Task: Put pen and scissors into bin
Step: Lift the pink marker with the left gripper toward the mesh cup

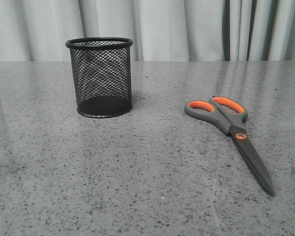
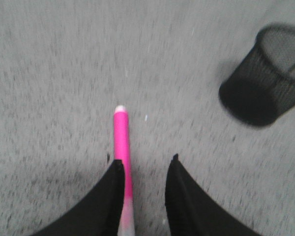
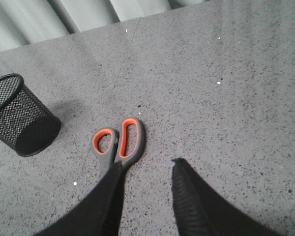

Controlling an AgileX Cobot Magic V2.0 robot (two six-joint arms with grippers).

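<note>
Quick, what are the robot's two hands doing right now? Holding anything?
Left gripper: jaws apart, pink pen lying against one finger; cannot tell if it is gripped.
Right gripper: open, holding nothing, above the scissors.

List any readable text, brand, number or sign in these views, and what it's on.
None readable.
scissors: no print visible on handles or blades.
bin: plain mesh, no label.
pen: no marking visible; the left wrist view is blurred.

A speckled grey stone-look tabletop (image 1: pixel 137 162) runs back to pale, softly lit pleated curtains (image 1: pixel 187 24).
</note>
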